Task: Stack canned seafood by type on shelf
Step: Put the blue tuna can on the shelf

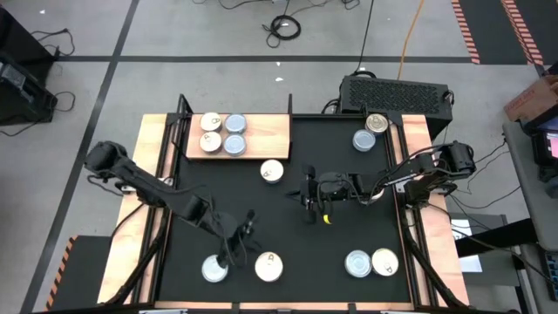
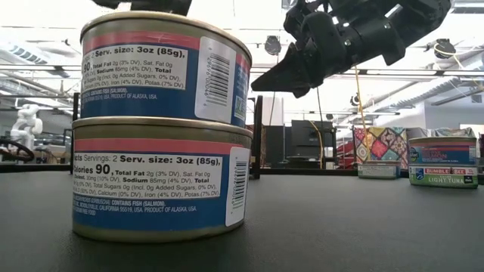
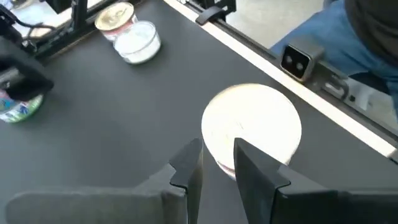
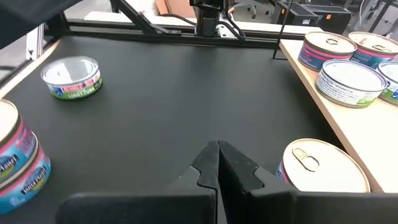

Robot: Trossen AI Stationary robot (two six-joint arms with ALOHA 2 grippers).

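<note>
A stack of two salmon tins (image 2: 159, 128), its top cream-white (image 3: 252, 127), stands on the black mat near the near edge (image 1: 268, 266). My left gripper (image 3: 217, 165) is open just short of it, slanting down with nothing between the fingers (image 1: 240, 240). My right gripper (image 4: 217, 158) is shut over the mat's middle (image 1: 309, 199), empty. The light wooden shelf (image 1: 266, 131) at the far left carries several tins (image 1: 223, 133). One pull-tab tin (image 4: 320, 165) rests on the mat beside the shelf (image 1: 272, 171).
A blue-grey tin (image 1: 214, 269) sits under my left arm. Two tins (image 1: 370, 262) stand near right and two more (image 1: 370, 131) far right. A small camera (image 3: 295, 59) sits on the near rail. Bare mat lies between the groups.
</note>
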